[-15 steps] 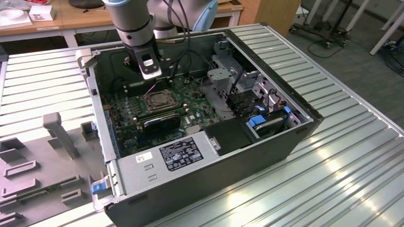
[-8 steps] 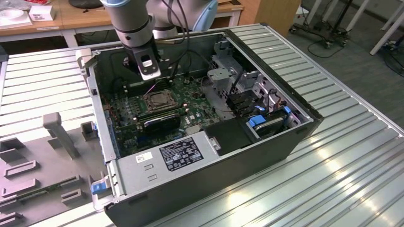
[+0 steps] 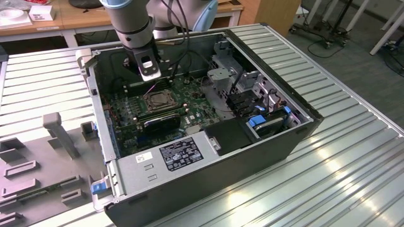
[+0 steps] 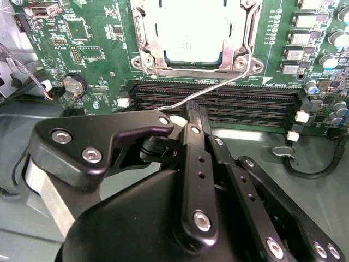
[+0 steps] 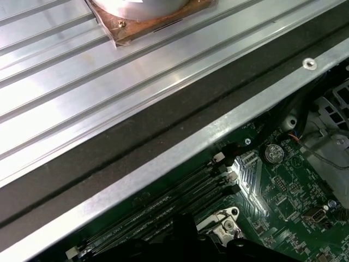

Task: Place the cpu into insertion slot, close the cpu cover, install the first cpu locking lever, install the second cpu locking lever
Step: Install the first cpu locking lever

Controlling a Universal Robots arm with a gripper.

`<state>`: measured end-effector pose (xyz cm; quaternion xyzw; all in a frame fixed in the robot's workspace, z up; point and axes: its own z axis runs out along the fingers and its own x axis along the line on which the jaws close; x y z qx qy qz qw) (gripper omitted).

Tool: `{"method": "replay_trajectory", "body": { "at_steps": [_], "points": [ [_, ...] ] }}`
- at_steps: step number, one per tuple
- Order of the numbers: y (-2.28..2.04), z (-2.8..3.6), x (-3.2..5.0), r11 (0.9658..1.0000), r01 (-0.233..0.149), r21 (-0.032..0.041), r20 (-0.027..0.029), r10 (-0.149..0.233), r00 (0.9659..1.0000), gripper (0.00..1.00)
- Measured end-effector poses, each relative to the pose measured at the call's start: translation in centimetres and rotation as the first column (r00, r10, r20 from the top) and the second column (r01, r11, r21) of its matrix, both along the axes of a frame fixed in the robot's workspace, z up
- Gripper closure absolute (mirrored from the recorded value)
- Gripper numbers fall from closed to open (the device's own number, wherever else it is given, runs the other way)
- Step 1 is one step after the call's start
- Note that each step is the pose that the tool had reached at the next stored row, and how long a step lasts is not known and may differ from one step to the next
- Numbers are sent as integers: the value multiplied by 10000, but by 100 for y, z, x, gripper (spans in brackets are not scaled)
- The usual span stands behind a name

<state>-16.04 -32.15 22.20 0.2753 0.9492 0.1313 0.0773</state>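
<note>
The cpu (image 4: 193, 38) lies with its silvery top showing inside the insertion slot (image 3: 158, 100) on the green board. The cpu cover (image 4: 143, 38) lies flat around the chip as a silver frame. One thin wire locking lever (image 4: 229, 84) runs from the socket's corner out over the memory slots. In the second wrist view my gripper (image 4: 195, 113) is shut, its dark tips meeting right at that wire. In the exterior view my gripper (image 3: 149, 74) hangs inside the open case, just behind the socket.
Long black memory slots (image 4: 218, 101) run beside the socket. A black heatsink block (image 3: 161, 124) and a power supply box (image 3: 170, 156) sit toward the case's front. A metal drive cage (image 3: 230, 71) and cables stand at the exterior view's right. The case wall (image 5: 163, 164) is close by.
</note>
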Motion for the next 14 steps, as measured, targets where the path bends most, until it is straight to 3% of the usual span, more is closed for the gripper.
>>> {"method": "replay_trajectory", "body": {
  "at_steps": [14],
  "points": [
    [-3, -10, 11, 10000, -1, 2, 2, 1, 10000, 89]
  ]
}}
